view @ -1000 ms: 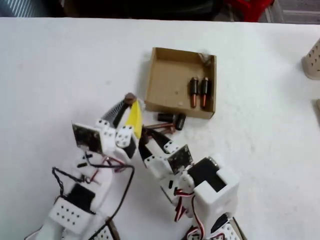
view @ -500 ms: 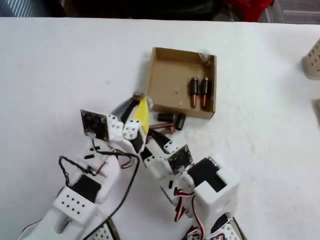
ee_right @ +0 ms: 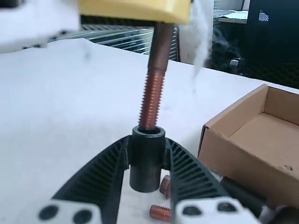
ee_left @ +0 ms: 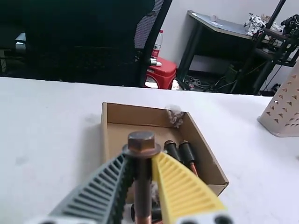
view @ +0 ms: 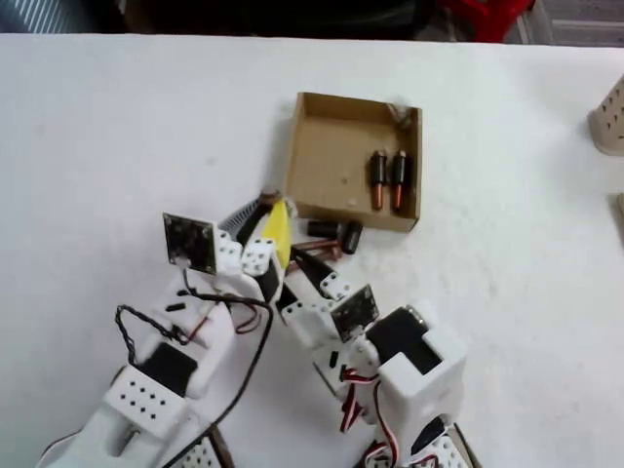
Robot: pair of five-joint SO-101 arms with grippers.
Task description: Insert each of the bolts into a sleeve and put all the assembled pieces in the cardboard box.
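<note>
At left, clamped in left gripper [ee_left: 140, 161]: copper bolt [ee_left: 141, 142], gripped just under hex head, threaded tip at the mouth of sleeve [ee_right: 146, 140], pinched upright by right gripper [ee_right: 145, 161]. Likely rigid, smooth, slippery; best held squarely mid-body. Farther right, cardboard box [view: 292, 156] holding two assembled pieces [view: 388, 178].

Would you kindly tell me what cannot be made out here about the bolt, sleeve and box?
1. How deep the bolt sits in the sleeve: right wrist view, the sleeve's wall hides its tip.
2. The bolt's lower end: left wrist view, cut off by the picture's edge past the left gripper.
3. What the white tuft in the box corner is: high view, too small to identify.
</note>
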